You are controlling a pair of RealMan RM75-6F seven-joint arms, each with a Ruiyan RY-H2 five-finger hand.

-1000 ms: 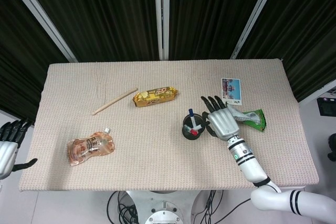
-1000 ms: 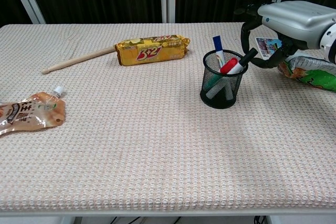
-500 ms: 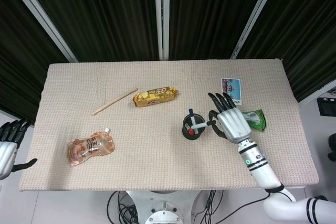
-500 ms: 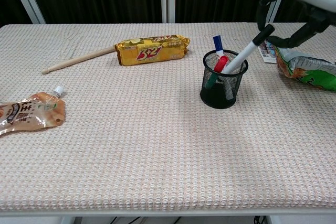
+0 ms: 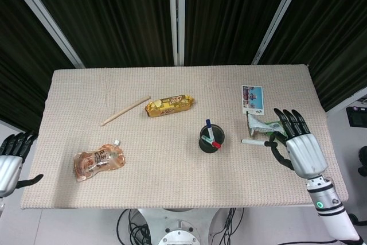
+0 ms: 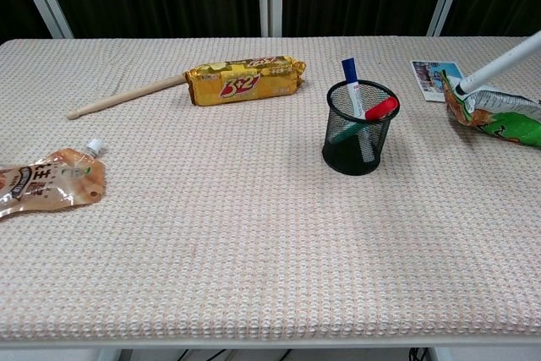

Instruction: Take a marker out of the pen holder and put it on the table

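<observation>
Since the last frame your right hand [image 5: 299, 150] has carried the white marker [image 5: 253, 141] clear of the black mesh pen holder [image 5: 211, 140], rightward. You now pinch it above the beige woven worktop [image 5: 172, 170], beside the green snack bag [image 5: 269, 127]. Your left hand [image 5: 10, 162] hangs off the worktop's edge, fingers spread, holding nothing.

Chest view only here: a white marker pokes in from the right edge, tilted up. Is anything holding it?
Observer: Yes. The right hand pinches the marker at its dark end.
Operator: Where is that hand?
Observer: Over the front right part of the table, to the right of the pen holder, with the marker pointing toward the holder.
Operator: Left hand?
Observer: The left hand sits off the table's left edge, fingers apart, holding nothing.
</observation>
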